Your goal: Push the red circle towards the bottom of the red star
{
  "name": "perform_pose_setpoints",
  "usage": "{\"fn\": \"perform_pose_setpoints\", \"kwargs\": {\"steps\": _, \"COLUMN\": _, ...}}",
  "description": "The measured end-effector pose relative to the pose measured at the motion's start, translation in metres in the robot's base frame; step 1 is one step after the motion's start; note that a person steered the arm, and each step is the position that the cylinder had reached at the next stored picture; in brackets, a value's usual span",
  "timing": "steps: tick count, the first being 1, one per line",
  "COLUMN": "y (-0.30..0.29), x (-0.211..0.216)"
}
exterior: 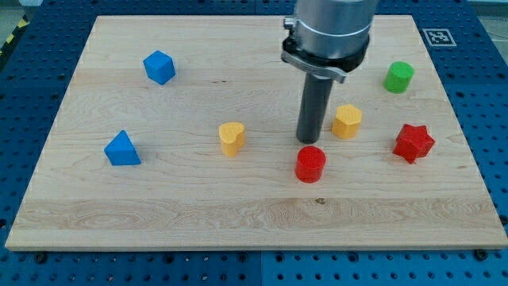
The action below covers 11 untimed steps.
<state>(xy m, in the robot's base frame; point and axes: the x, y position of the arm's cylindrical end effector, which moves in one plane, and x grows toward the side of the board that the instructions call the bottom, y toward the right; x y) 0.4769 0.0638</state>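
Observation:
The red circle lies on the wooden board, right of centre toward the view's bottom. The red star lies to its right, slightly higher in the view, near the board's right edge. My tip stands just above the red circle in the view, at or very near its top edge; I cannot tell whether they touch. The rod rises from there to the arm's grey housing at the view's top.
A yellow hexagon lies right of the rod, between it and the red star. A yellow heart-like block lies left of the tip. A green cylinder is at upper right. A blue cube and blue triangle lie at left.

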Motion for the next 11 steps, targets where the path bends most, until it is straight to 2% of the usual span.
{"fn": "perform_pose_setpoints", "kwargs": {"steps": 2, "y": 0.003, "x": 0.050}}
{"fn": "perform_pose_setpoints", "kwargs": {"steps": 3, "y": 0.013, "x": 0.047}}
{"fn": "perform_pose_setpoints", "kwargs": {"steps": 5, "y": -0.043, "x": 0.062}}
{"fn": "perform_pose_setpoints", "kwargs": {"steps": 6, "y": -0.030, "x": 0.088}}
{"fn": "perform_pose_setpoints", "kwargs": {"steps": 8, "y": 0.073, "x": 0.093}}
{"fn": "perform_pose_setpoints", "kwargs": {"steps": 10, "y": 0.082, "x": 0.093}}
{"fn": "perform_pose_setpoints", "kwargs": {"steps": 11, "y": 0.106, "x": 0.088}}
